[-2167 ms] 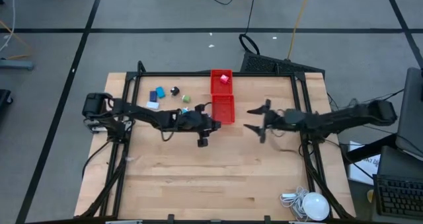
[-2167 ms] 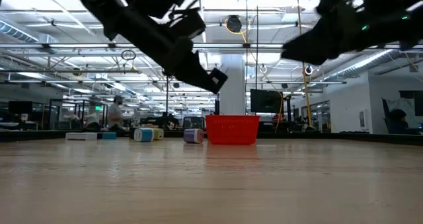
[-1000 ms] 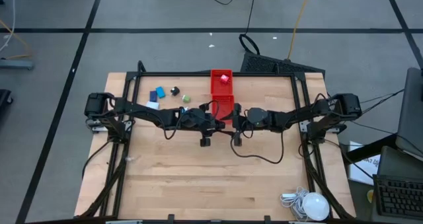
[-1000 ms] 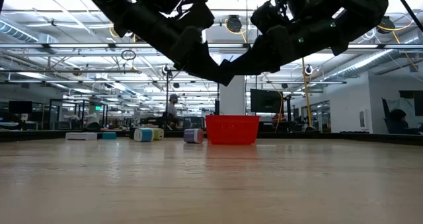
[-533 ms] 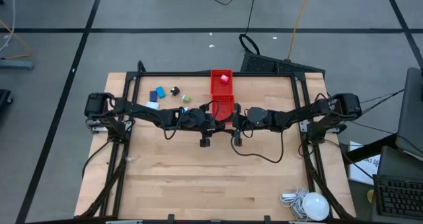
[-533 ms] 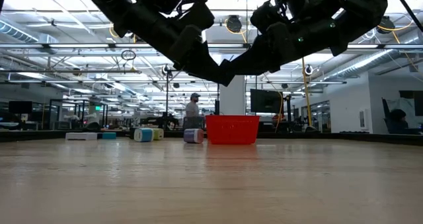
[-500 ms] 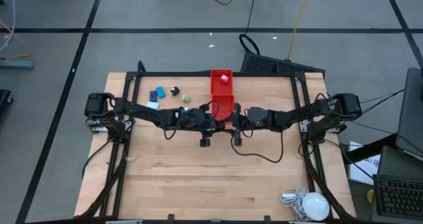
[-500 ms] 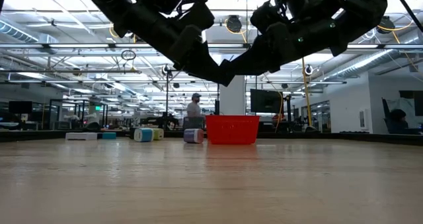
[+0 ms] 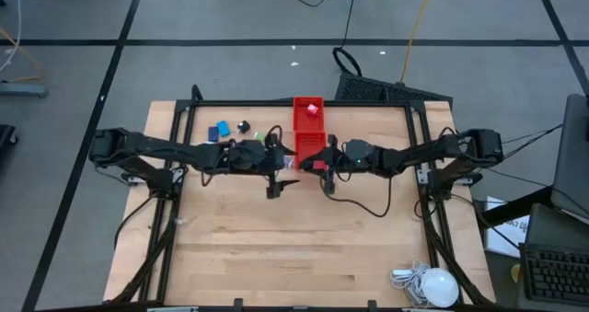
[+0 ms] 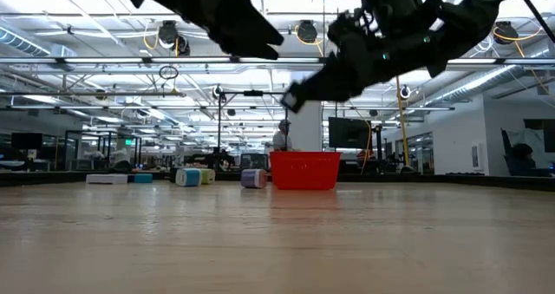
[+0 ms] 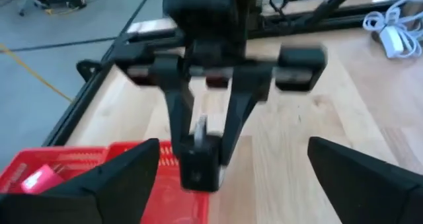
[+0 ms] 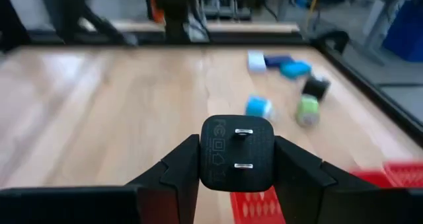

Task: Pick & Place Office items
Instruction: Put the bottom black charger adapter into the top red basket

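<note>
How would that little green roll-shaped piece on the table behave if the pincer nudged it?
The green piece looks like a short cylinder, so it would probably roll rather than slide. It looks tiny, likely light, and could skitter into the light blue piece lying close by. Nothing hints that it is fragile, though its material is unclear.

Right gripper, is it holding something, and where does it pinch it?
Yes. The right gripper pinches the black plug by its two sides, prongs facing the wrist camera.

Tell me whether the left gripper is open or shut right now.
Open. In the left wrist view the left gripper has its two dark fingers spread far apart with nothing between them; the black plug adapter sits in the right gripper.
</note>
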{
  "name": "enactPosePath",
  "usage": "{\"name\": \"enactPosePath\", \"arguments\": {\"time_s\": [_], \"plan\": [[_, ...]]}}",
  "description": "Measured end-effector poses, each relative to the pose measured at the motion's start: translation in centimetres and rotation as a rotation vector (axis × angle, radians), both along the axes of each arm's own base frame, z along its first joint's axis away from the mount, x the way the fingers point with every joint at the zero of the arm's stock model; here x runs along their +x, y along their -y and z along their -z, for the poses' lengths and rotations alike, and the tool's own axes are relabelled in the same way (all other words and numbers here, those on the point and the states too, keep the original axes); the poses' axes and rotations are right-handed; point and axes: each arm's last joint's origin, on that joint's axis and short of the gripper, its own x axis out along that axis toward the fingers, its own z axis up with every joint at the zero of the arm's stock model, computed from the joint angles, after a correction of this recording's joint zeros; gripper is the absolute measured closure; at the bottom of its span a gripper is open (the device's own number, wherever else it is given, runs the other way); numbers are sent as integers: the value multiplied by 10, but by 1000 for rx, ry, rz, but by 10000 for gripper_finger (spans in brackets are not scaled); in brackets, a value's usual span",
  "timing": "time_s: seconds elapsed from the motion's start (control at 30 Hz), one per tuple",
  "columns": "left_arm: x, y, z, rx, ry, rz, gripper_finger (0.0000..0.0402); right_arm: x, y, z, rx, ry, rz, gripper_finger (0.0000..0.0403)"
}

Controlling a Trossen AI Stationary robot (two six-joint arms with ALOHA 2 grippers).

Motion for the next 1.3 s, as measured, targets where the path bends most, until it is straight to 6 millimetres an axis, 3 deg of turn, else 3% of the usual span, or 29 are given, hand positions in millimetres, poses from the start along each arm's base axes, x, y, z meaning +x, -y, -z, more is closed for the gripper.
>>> {"name": "enactPosePath", "arguments": {"time_s": [0.13, 0.23, 0.33, 0.47, 0.53, 0.73, 0.9, 1.0, 1.1, 1.3], "plan": [[-12, -3, -18, -15, 65, -8, 18, 1, 11, -4, 14, -19, 17, 260], [-18, -8, -19, -28, 101, 1, 32, 12, 26, -28, 26, -47, 29, 260], [-30, -15, -13, -28, 125, -20, 44, 20, 43, -48, -5, -153, 56, 260], [-44, -28, -3, -36, 197, -73, 53, 27, 72, -76, -23, -155, 124, 260], [-50, -34, 4, -48, 231, -106, 55, 22, 87, -80, -15, -175, 167, 260], [-64, -46, 17, -66, 282, -168, 47, 16, 134, -67, 68, -174, 261, 260], [-63, -47, 18, -58, 291, -166, 39, 24, 155, -35, 139, -244, 262, 260], [-63, -47, 17, -50, 295, -164, 37, 31, 168, -26, 159, -288, 280, 260], [-63, -47, 18, -51, 294, -164, 36, 33, 175, -19, 200, -372, 293, 260], [-63, -47, 20, -42, 264, -161, 36, 27, 170, -14, 245, -472, 292, 260]]}}
